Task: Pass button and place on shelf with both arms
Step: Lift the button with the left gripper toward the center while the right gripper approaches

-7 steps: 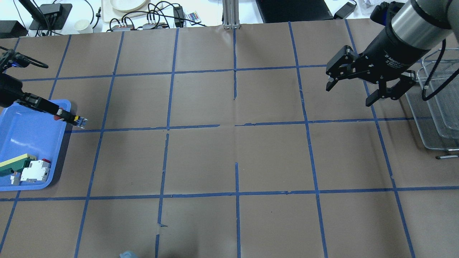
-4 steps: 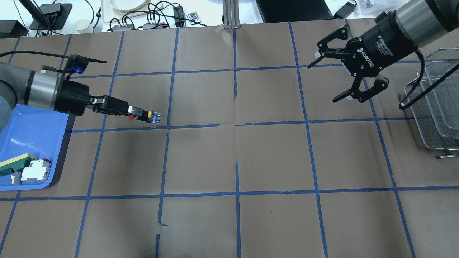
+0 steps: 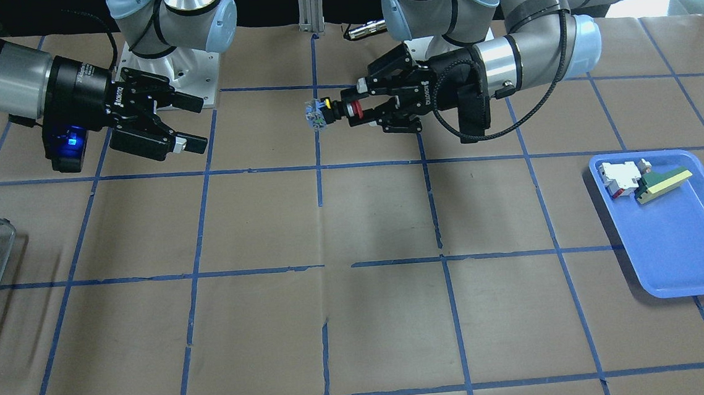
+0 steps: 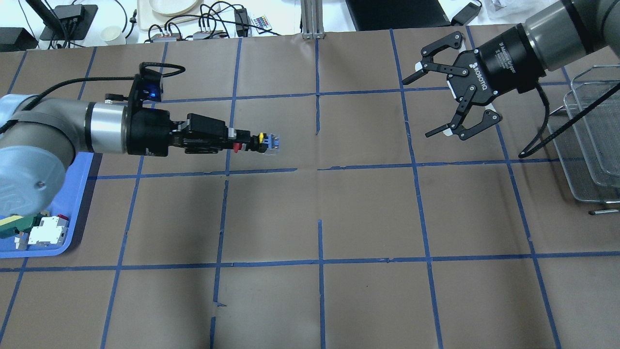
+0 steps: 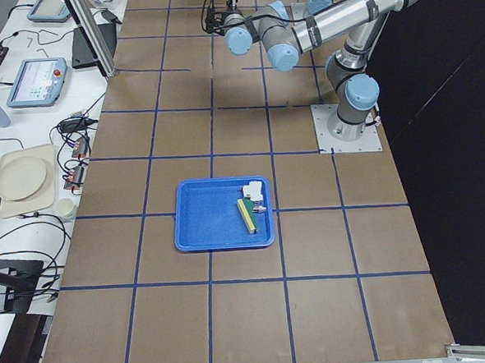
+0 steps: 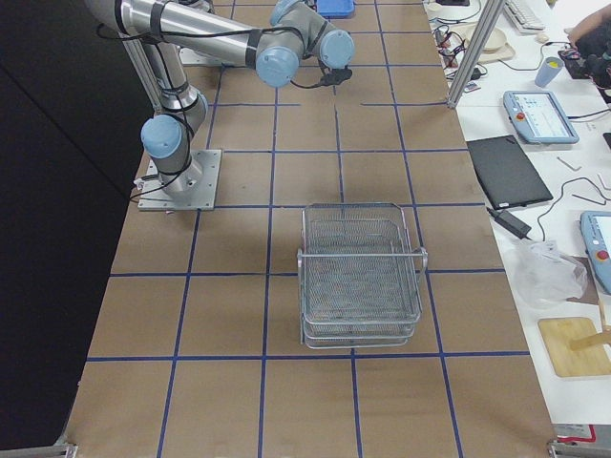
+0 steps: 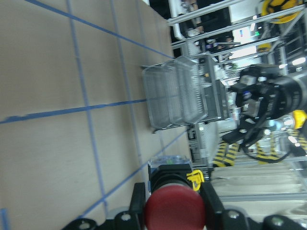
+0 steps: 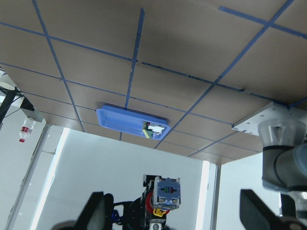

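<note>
My left gripper (image 4: 247, 142) is shut on the button (image 4: 264, 140), holding it level above the table left of centre, red cap toward the wrist and clear-bluish block pointing at the right arm. The front view shows the same grip (image 3: 352, 107) on the button (image 3: 330, 108). In the left wrist view the red cap (image 7: 172, 211) sits between the fingers. My right gripper (image 4: 417, 106) is open and empty, facing the button from well to the right, from the left in the front view (image 3: 198, 124). The wire-mesh shelf (image 4: 588, 145) stands at the right table edge, behind the right gripper.
A blue tray (image 4: 77, 208) at the left edge holds a white-and-red switch block (image 4: 47, 231) and a green-and-yellow wedge block (image 4: 17, 224). Cables and devices lie beyond the table's far edge. Brown paper with a blue tape grid covers the table.
My left arm has carried the button rightward from over the tray to left of the table's centre. My right gripper has turned and moved left, staying open.
</note>
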`<state>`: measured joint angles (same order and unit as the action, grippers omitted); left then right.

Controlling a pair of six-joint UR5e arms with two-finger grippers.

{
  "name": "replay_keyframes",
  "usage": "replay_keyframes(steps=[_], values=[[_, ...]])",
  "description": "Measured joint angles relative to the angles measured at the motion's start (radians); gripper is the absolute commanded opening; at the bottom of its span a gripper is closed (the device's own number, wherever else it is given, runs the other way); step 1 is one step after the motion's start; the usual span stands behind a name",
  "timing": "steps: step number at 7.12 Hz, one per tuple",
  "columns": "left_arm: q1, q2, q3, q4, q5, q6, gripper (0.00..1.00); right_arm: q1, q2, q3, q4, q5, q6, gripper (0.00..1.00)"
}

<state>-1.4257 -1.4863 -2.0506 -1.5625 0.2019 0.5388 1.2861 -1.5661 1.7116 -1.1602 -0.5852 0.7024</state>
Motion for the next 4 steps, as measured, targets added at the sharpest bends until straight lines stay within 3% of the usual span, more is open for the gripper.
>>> replay_keyframes(steps=[1, 4], values=[[-0.025, -0.005, -0.007, 0.011, -0.083, -0.025, 0.13, -0.020, 0.003, 0.003, 0.045, 0.043, 0.001, 1.00], [-0.064, -0.012, -0.011, 0.043, -0.188, -0.074, 0.11, -0.035, -0.003, 0.034, 0.155, 0.148, -0.059, 1.00]])
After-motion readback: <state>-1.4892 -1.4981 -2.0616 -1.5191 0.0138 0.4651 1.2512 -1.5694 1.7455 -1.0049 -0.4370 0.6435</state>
